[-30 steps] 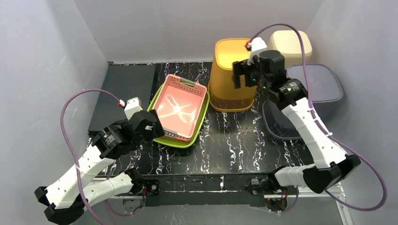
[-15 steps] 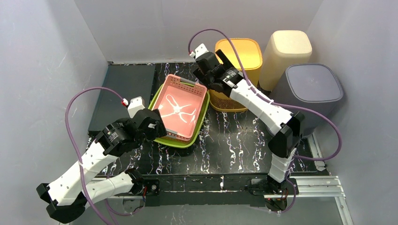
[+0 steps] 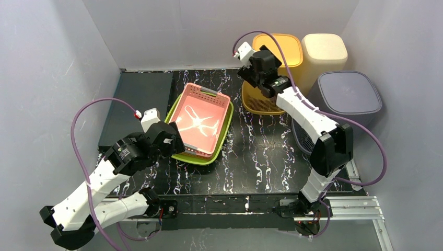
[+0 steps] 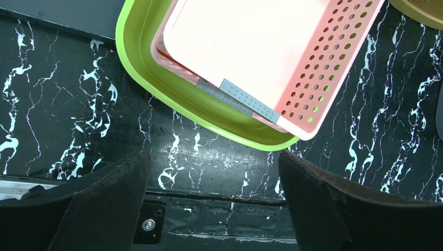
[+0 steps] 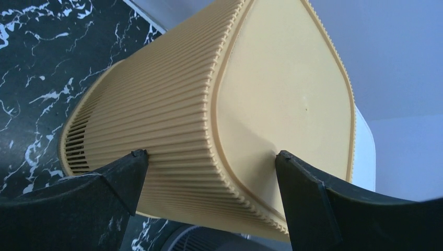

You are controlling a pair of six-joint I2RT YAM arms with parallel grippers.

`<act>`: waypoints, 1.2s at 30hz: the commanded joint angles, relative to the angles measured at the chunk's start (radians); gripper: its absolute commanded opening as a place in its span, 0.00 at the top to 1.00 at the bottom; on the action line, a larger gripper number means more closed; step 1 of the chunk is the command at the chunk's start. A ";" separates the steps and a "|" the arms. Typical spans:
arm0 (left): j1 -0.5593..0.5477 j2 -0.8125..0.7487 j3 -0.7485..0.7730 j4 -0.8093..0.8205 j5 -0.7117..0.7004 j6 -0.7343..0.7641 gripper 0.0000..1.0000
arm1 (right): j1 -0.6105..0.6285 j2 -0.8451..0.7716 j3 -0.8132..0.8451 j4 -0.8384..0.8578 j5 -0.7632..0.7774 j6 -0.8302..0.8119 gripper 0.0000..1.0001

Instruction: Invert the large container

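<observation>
The yellow bin [image 3: 284, 49], which I take to be the large container, stands near the back edge of the surface [image 3: 261, 157], right of the middle, with its closed base uppermost and its slatted mouth down; that is the pose the task asks for, so the turning looks done or nearly so, though the arm hides part of the rim and I cannot tell whether it sits flat all round; the right end effector [image 5: 211, 153] faces the bin's upper left side with its fingers spread as wide as they go; its wrist view shows the ribbed wall and flat base lying beyond the fingertips rather than pinched between them, so it has hold of nothing and the bin rests on its own weight; a cream bin [image 3: 326, 49] just beside it in the back right corner and a grey bin [image 3: 347, 91] by the right edge are base-up too; the left end effector [image 4: 214, 153] hangs over the near left part of the surface, likewise wide open and empty, just off the near rim of the green tray [image 3: 206, 158] in which a pink basket [image 3: 201, 117] is nested; placed there it is well apart from the bin and out of the right arm's way; any retreat of the right arm should avoid the bin's wall, since a knock could tip it.
</observation>
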 commanded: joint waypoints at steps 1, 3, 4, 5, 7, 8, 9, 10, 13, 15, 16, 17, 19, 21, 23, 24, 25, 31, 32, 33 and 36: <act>0.004 -0.020 0.004 -0.023 -0.014 -0.007 0.10 | -0.064 0.009 -0.032 0.079 -0.261 -0.083 0.01; 0.004 -0.026 0.002 -0.027 -0.014 -0.006 0.10 | -0.069 0.014 -0.053 0.095 -0.301 -0.132 0.01; 0.005 -0.028 0.002 -0.032 -0.014 -0.006 0.10 | -0.077 0.014 -0.063 0.103 -0.339 -0.143 0.01; 0.004 -0.035 0.002 -0.036 -0.015 -0.010 0.10 | -0.088 0.014 -0.067 0.096 -0.379 -0.154 0.01; 0.005 -0.046 -0.002 -0.044 -0.019 -0.016 0.10 | -0.109 0.015 -0.073 0.091 -0.450 -0.174 0.02; 0.004 -0.052 -0.007 -0.047 -0.021 -0.022 0.10 | -0.121 0.017 -0.074 0.089 -0.485 -0.183 0.01; 0.004 -0.059 -0.009 -0.047 -0.022 -0.025 0.10 | -0.129 0.022 -0.071 0.080 -0.513 -0.196 0.01; 0.005 -0.065 -0.013 -0.047 -0.023 -0.028 0.10 | -0.138 0.027 -0.068 0.075 -0.527 -0.209 0.01; 0.004 -0.071 -0.017 -0.047 -0.022 -0.034 0.10 | -0.160 0.063 -0.057 0.073 -0.610 -0.246 0.01; 0.004 -0.066 -0.013 -0.047 -0.020 -0.031 0.10 | -0.164 0.086 -0.035 0.032 -0.638 -0.279 0.01; 0.004 -0.064 -0.011 -0.047 -0.020 -0.029 0.10 | -0.164 0.095 -0.031 0.027 -0.651 -0.278 0.01; 0.004 -0.062 -0.011 -0.047 -0.020 -0.030 0.10 | -0.162 0.088 -0.044 0.047 -0.664 -0.277 0.01; 0.005 -0.062 -0.011 -0.047 -0.020 -0.032 0.10 | -0.152 0.060 -0.076 0.095 -0.673 -0.259 0.01; 0.004 -0.063 -0.012 -0.049 -0.022 -0.030 0.10 | -0.139 0.023 -0.083 0.141 -0.660 -0.205 0.02; 0.004 -0.065 -0.017 -0.049 -0.026 -0.034 0.10 | -0.136 -0.021 -0.074 0.170 -0.681 -0.135 0.01; 0.004 -0.063 -0.019 -0.046 -0.027 -0.034 0.10 | -0.135 -0.049 -0.083 0.200 -0.682 -0.088 0.01; 0.004 -0.059 -0.018 -0.045 -0.027 -0.031 0.10 | -0.131 -0.075 -0.088 0.225 -0.667 -0.054 0.01; 0.005 -0.033 -0.004 -0.042 -0.020 -0.022 0.10 | -0.128 -0.206 -0.111 0.249 -0.543 0.154 0.01; 0.004 -0.033 -0.003 -0.043 -0.020 -0.021 0.10 | -0.129 -0.233 -0.117 0.189 -0.487 0.225 0.01; 0.004 -0.030 -0.003 -0.043 -0.020 -0.021 0.10 | -0.129 -0.250 -0.123 0.147 -0.425 0.297 0.01; 0.004 -0.029 -0.010 -0.041 -0.020 -0.024 0.10 | -0.133 -0.299 -0.170 0.025 -0.265 0.617 0.01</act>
